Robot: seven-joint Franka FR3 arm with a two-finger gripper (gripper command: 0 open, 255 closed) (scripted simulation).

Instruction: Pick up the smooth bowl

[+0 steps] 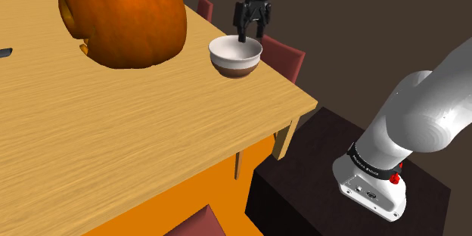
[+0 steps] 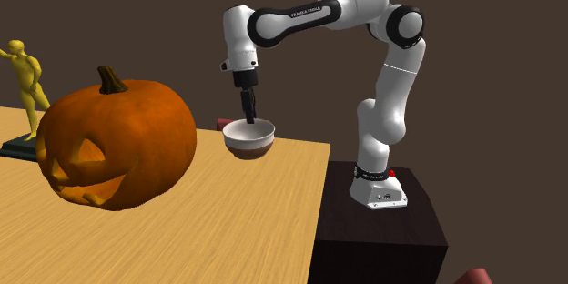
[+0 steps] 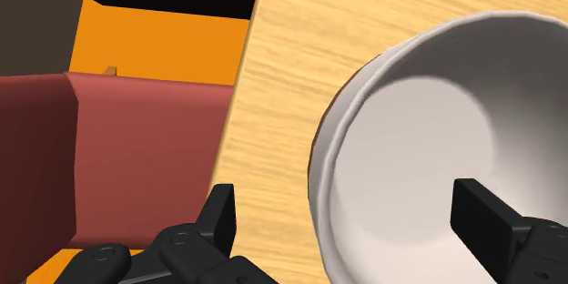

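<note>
**Position.** My hand stood upright over the bowl in the upper middle of the shoulder view. The bowl was white inside with a brown foot. It sat upright on the table, close to the edge that faces a red chair. A large carved pumpkin lay to the upper left, near the bowl but apart from it.

**Hand state.** The fingers were apart and clamped on nothing. In the wrist view one finger hung outside the bowl over the table edge. The other hung inside the hollow, with the rim wall between them. As far as I could see, neither touched the wall.

**Risks, as judgement.**
- The wall looked smooth and curved, so a pinch on the rim alone could slip, or let the bowl swing and tilt on the lift.
- If the inner finger met the wall first, it could drag the bowl toward the table edge and the chair.
- If the outer finger met it first, it could shove the bowl inward.
- Too shallow a bite would lose the bowl, and too deep a reach could jam a fingertip against the bowl's floor.
</note>
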